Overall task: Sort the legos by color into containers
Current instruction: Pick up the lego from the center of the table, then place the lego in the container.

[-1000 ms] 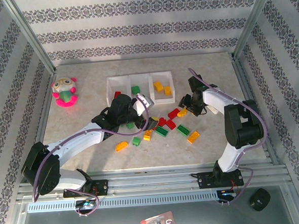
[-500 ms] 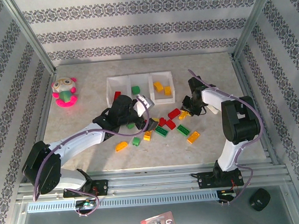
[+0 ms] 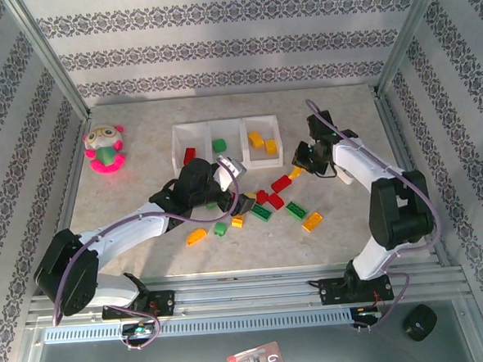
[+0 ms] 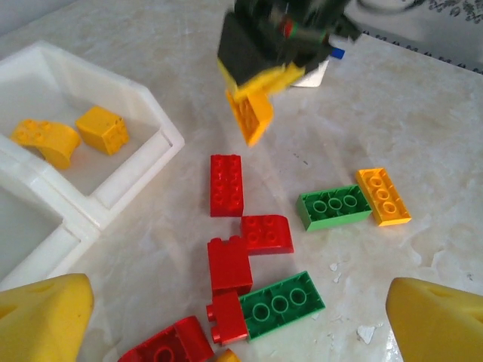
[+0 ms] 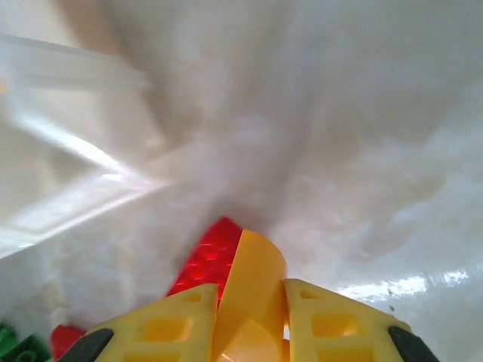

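right gripper (image 5: 249,309) shut on a yellow-orange brick (image 4: 251,117), held off the table (image 3: 129,225) just right of the tray (image 3: 175,152). carry over the right-hand compartment holding yellow bricks (image 4: 102,130), release only well inside the rim, clear of the wide-open left gripper (image 4: 241,324).

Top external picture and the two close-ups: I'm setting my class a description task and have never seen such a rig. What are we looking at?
Two white robot arms are bolted at a table's near edge. The wide picture looks down from above; each close-up comes from a camera on one wrist. Red, green and yellow bricks lie loose beside a white three-compartment tray, with a plush toy far left. The right claw pinches a yellow brick; the left claw is open, empty.
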Robot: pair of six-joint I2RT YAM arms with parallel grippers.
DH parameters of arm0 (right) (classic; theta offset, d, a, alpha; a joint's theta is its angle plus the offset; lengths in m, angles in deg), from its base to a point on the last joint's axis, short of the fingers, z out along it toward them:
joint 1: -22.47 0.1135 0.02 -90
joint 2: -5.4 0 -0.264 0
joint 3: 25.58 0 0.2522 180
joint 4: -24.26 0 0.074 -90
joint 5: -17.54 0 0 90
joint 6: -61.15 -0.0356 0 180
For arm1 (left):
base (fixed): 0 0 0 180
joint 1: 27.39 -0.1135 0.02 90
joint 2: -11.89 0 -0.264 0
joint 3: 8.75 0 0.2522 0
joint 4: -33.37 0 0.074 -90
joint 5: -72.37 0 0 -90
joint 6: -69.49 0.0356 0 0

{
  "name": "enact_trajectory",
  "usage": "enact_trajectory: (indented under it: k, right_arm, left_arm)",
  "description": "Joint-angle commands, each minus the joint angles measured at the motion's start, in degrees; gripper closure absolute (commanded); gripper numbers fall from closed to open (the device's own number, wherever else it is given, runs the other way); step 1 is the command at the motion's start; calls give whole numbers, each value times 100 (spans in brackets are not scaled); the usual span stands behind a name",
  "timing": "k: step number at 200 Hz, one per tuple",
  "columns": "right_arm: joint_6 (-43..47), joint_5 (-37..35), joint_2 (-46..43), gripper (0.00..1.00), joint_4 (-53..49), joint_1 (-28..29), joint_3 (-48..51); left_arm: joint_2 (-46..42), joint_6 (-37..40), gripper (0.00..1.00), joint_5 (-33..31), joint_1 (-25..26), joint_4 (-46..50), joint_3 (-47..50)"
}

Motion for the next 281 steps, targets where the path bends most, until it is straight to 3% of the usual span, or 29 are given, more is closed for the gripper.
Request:
enact_trajectory:
  k: [1, 38, 107, 123, 173, 205, 225, 281]
  right_arm:
    - [569, -342, -182, 81, 280, 311, -479]
    - [1080, -713, 500, 82, 729, 678, -1215]
    - [1183, -834, 1821, 78, 962, 799, -2185]
    - [1270, -939, 1980, 73, 919, 796, -2275]
    - [1628, -758, 1457, 34, 909, 812, -2242]
    - [1999, -383, 819, 22, 986, 851, -1797]
    - [2245, -208, 386, 18, 1010, 948, -1424]
    - [2478, -22, -432, 15, 836, 1361, -676]
  left_arm:
    - [-269, -291, 1, -200, 67, -347, 155]
    - [-463, -636, 1, -530, 63, -223, 341]
    - [-737, -1267, 1, -1194, 55, 154, 556]
    - [-714, -1453, 1, -1430, 55, 228, 530]
    - [-625, -2682, 1, -2964, -78, 1021, 244]
    - [-595, -3575, 1, -3483, -454, 1738, 255]
    - [-504, -3776, 1, -3332, -822, 2402, 143]
    - [47, -2783, 0, -2367, -1684, 3503, -255]
